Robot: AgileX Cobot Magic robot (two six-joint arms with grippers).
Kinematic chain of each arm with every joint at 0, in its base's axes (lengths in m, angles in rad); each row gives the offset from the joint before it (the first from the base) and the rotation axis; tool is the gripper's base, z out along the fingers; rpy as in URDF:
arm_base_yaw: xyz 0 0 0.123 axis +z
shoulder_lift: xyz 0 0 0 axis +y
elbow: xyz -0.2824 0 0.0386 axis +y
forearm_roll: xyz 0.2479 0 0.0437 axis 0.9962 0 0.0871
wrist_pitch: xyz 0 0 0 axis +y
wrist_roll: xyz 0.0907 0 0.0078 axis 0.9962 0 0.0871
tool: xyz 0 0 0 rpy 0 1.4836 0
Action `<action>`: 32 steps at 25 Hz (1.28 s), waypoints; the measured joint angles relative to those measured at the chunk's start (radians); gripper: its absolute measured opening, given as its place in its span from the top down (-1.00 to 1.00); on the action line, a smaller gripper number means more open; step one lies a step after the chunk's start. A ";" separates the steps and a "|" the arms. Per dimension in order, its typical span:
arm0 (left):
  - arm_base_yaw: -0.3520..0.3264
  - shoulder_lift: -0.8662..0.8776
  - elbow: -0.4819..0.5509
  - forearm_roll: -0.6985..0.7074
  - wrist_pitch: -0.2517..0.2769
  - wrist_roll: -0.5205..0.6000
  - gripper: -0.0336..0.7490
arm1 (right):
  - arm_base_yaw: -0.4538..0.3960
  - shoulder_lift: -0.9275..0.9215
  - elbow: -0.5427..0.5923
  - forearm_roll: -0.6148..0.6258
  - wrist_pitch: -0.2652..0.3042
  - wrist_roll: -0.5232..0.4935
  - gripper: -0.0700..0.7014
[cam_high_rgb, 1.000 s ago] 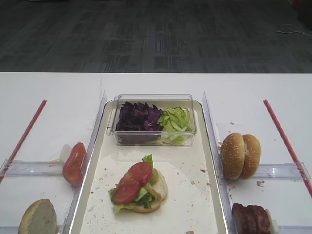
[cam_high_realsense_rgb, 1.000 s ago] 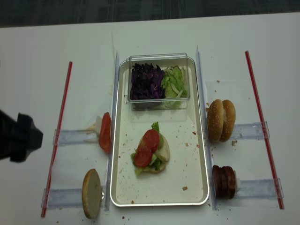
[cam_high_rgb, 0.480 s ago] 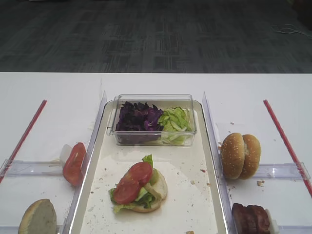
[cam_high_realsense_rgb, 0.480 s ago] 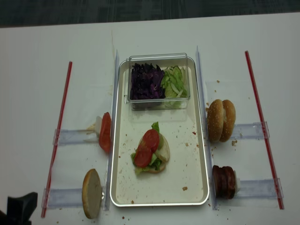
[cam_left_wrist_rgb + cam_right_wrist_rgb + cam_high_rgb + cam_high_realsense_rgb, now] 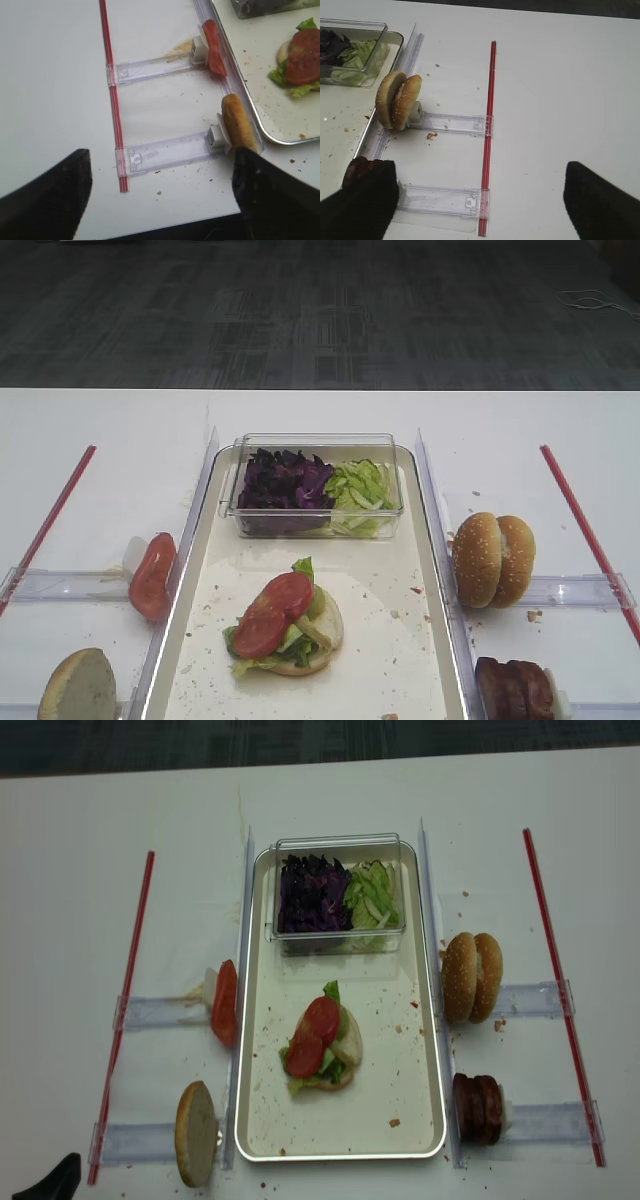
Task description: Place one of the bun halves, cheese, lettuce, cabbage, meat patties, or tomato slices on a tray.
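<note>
Two tomato slices [image 5: 313, 1036] lie on lettuce [image 5: 330, 992] and a bun half [image 5: 347, 1045] near the middle of the tray [image 5: 412, 1112], which you see crumb-speckled on the white table [image 5: 70, 920]. At the tray's far end stands a clear tub [image 5: 337, 842] with purple cabbage [image 5: 310, 893] on its left and more green lettuce on its right. Just off the tray's left rim, a further tomato slice [image 5: 225, 1002] stands on edge in a clear holder [image 5: 160, 1012], and nearer you a bun half [image 5: 196, 1132] stands the same way. Off the tray's right rim you have two sesame bun halves [image 5: 473, 976] upright together, and nearer, dark meat patties [image 5: 478, 1107] on edge. Your left pincer [image 5: 160, 200] is at the near left, well away from the tray, fingers [image 5: 55, 200] spread wide and empty. Your right pincer [image 5: 480, 200] hangs right of the tray, fingers [image 5: 600, 200] likewise wide apart, holding nothing.
</note>
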 joint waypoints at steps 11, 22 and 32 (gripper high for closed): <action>0.000 -0.113 0.000 0.000 -0.002 0.002 -0.53 | 0.000 0.000 0.000 0.000 0.000 0.000 -0.98; 0.000 -0.135 0.002 0.000 -0.002 0.002 -0.53 | 0.000 0.000 0.000 0.000 0.000 0.000 -0.98; 0.000 -0.135 0.002 0.000 -0.002 0.004 -0.53 | 0.000 0.000 0.000 0.000 0.000 0.000 -0.98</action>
